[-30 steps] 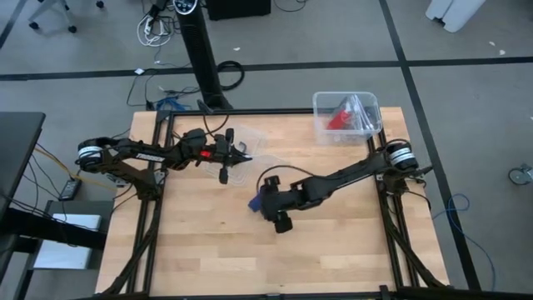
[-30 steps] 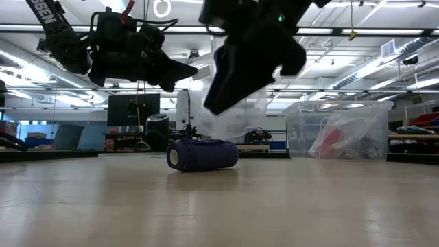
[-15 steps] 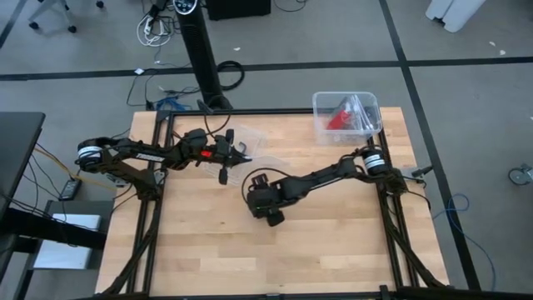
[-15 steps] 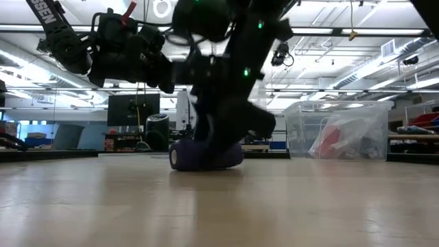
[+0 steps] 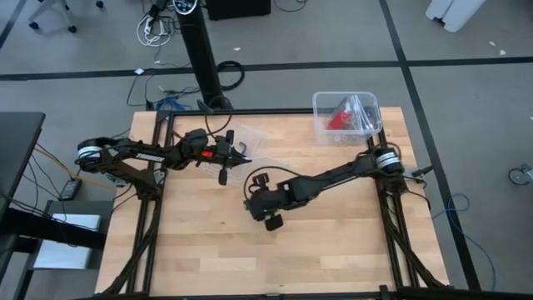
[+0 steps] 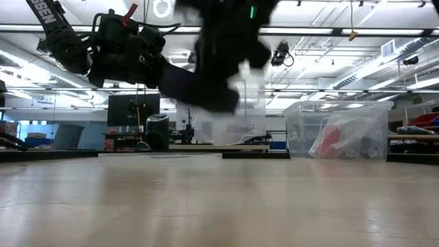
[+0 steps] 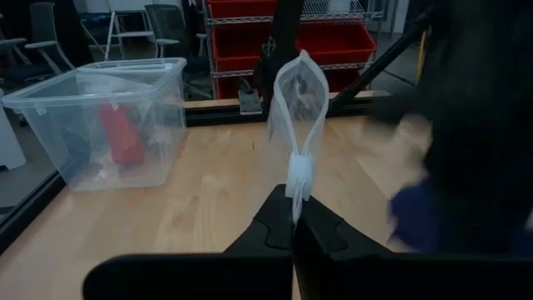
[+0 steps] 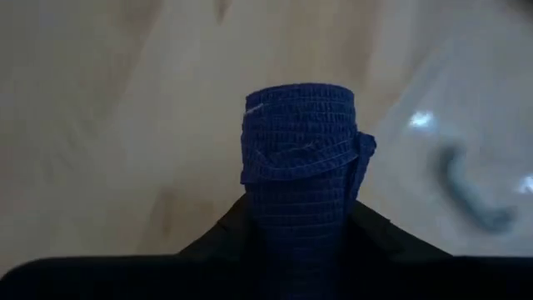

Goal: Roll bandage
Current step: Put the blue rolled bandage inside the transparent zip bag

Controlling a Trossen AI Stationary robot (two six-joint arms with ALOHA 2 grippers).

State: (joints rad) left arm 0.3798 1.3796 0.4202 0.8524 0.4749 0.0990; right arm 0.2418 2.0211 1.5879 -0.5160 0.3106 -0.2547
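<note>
The bandage (image 8: 301,158) is a small navy-blue roll with a loose tail flap, and my right gripper (image 8: 301,218) is shut on it. In the low view the bandage (image 6: 197,88) hangs blurred above the wood, under my right gripper (image 5: 260,202) near the table's middle. Just to its far left, my left gripper (image 7: 296,212) points level and is shut on a clear plastic bag (image 7: 298,100). The bag (image 5: 250,143) is held up in the air. My right gripper pinches the roll's curved sides (image 8: 275,208) between its two fingers, at the end nearest the wrist. The rest of the roll sticks out past the fingertips. The fingers slant down from the table's right. The roll is lifted clear of the table. My left gripper pinches the bag's white zip edge (image 7: 296,175) between its two shut fingers, coming level from the table's left. The bag stands out beyond the fingertips, puffed open and clear of the table.
A clear plastic bin (image 5: 346,117) holding a red item (image 5: 340,118) stands at the table's far right corner, and shows again as the bin (image 7: 100,117) in the left wrist view. Bare wood lies toward the near edge (image 5: 266,267).
My right gripper has gone down and toward the table's left onto the roll lying on the wood. It has shut on the roll and lifted it clear of the table. My left gripper has kept the bag still.
</note>
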